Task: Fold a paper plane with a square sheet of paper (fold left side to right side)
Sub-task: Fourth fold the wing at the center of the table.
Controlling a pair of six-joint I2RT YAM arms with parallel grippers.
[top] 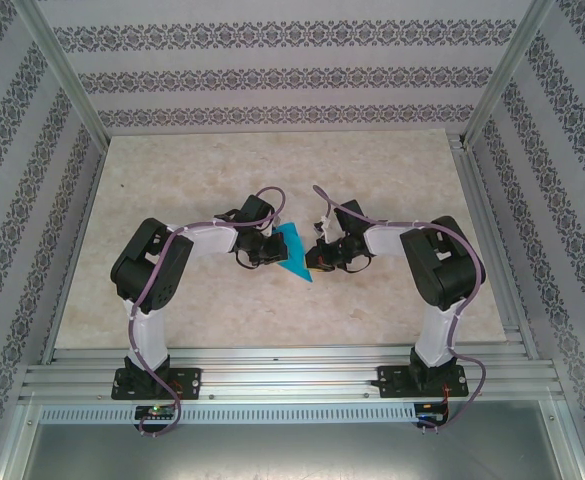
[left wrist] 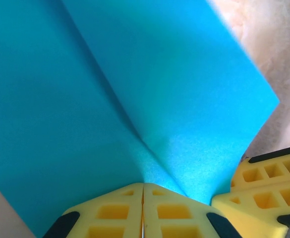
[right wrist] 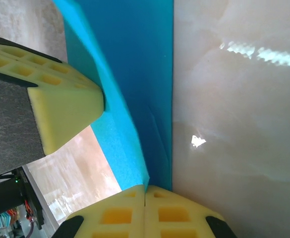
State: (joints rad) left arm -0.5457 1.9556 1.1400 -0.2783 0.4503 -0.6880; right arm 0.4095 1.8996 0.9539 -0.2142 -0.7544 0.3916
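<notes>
The cyan-blue square sheet of paper [top: 294, 255] lies on the table as a partly folded, pointed shape between my two grippers. My left gripper [top: 275, 250] holds its left side. Seen from the left wrist, the paper [left wrist: 135, 84] has a crease running down into my left gripper [left wrist: 144, 184], which is shut on it. My right gripper [top: 312, 262] holds the near right side. From the right wrist, the paper [right wrist: 149, 74] narrows into my right gripper [right wrist: 145, 187], also shut on it. The two grippers are almost touching.
The pale marble-patterned tabletop [top: 272, 170] lies under the paper, with patterned walls and a metal frame [top: 62, 80] around it. A metal rail [top: 292, 380] runs along the near edge. The left finger [right wrist: 60, 104] stands close in front of the right wrist camera.
</notes>
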